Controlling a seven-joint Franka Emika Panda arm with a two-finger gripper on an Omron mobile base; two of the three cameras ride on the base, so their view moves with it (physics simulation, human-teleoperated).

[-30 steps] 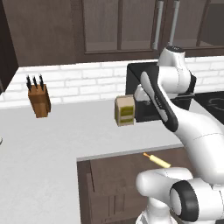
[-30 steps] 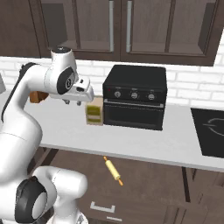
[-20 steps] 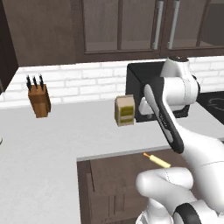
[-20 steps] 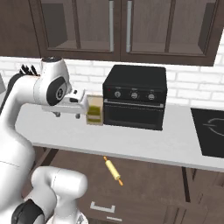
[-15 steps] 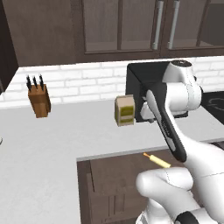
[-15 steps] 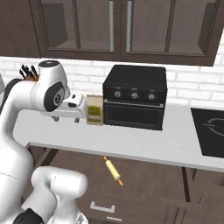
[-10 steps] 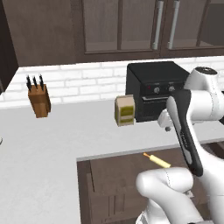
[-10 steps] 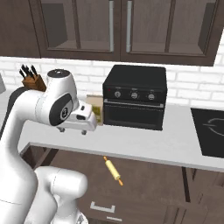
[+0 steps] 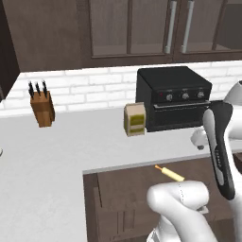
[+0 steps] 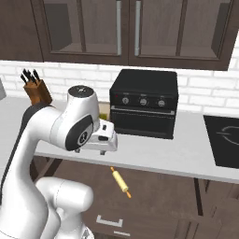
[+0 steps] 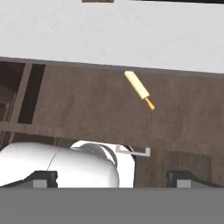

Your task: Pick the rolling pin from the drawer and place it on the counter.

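reach step: the gripper [image 11: 112, 175], spread wide and empty, looks down at the rolling pin [image 11: 139, 89] in the drawer [image 11: 87, 105] ahead of it; next it must descend and straddle the pin, with the counter [image 11: 131, 35] beyond.

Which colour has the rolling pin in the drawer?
The rolling pin is pale yellow with an orange-tan handle tip; the hand view shows it best.

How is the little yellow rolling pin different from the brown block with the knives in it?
The slender pale-yellow wooden rolling pin lies flat down in the open dark brown drawer; the chunky brown wooden knife block stands upright on the light grey counter. The pin is thin and round with orange-tan tips; the block is thick and boxy with black handles poking out. Both look wooden.
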